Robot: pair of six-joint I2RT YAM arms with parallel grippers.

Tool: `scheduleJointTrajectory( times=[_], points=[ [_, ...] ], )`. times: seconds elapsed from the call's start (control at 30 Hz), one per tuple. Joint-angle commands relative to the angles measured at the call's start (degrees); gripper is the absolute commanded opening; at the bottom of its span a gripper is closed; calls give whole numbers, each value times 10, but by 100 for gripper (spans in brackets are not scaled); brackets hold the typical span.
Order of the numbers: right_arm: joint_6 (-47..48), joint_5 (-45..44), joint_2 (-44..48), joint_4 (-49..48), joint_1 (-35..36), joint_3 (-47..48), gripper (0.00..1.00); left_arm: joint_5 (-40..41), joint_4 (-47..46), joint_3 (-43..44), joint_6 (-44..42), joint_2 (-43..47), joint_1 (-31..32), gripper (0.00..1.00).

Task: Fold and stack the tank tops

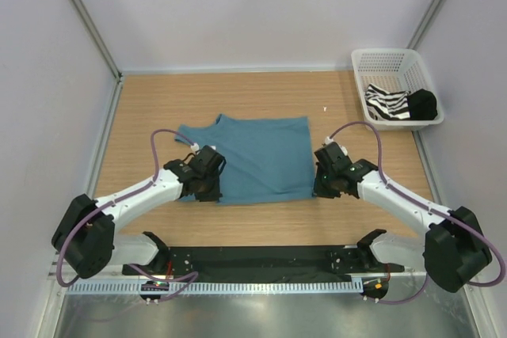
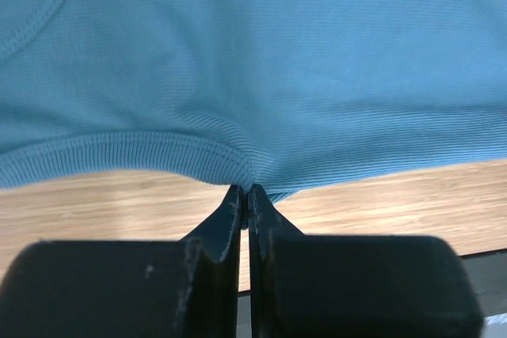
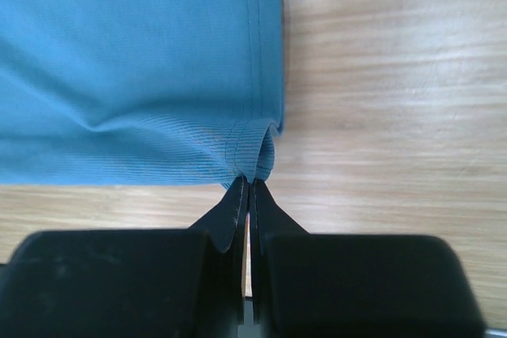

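The left gripper point(image 2: 245, 193) and right gripper point(image 3: 250, 185) are pinching the plain teal-blue cloth tank top point(image 2: 253, 77) at their jaw tips, probably starting its first fold; the black-and-white striped cloth top point(image 1: 386, 104) is waiting.

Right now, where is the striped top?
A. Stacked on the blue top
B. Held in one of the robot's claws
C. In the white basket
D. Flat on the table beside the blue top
C: the striped top lies crumpled inside the basket, well apart from the blue top.
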State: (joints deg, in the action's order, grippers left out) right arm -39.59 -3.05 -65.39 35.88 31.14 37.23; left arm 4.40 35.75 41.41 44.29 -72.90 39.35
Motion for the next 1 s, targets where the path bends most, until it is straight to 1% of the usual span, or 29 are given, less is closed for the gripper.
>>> scheduleJointTrajectory(
  times=[0.0,0.1,0.5,0.6,0.63,0.73,0.97],
  points=[
    [27,-42,-34,-7,3,49,1,14,28,54,-32,-15,-7,2],
    [36,-49,-52,-8,3,72,1,13,38,77,-41,-25,-16,2],
    [69,-81,-118,-6,-15,153,1,-25,49,142,-90,-58,-95,1],
    [79,-73,-137,-15,-29,169,1,-42,42,156,-98,-74,-114,1],
    [80,-71,-143,-17,-33,173,1,-61,39,159,-98,-81,-118,1],
    [90,-61,-162,-22,-55,188,1,-70,30,176,-99,-94,-134,1],
    [111,-24,-201,-41,-100,220,1,-77,20,229,-108,-168,-154,0]
  ],
)
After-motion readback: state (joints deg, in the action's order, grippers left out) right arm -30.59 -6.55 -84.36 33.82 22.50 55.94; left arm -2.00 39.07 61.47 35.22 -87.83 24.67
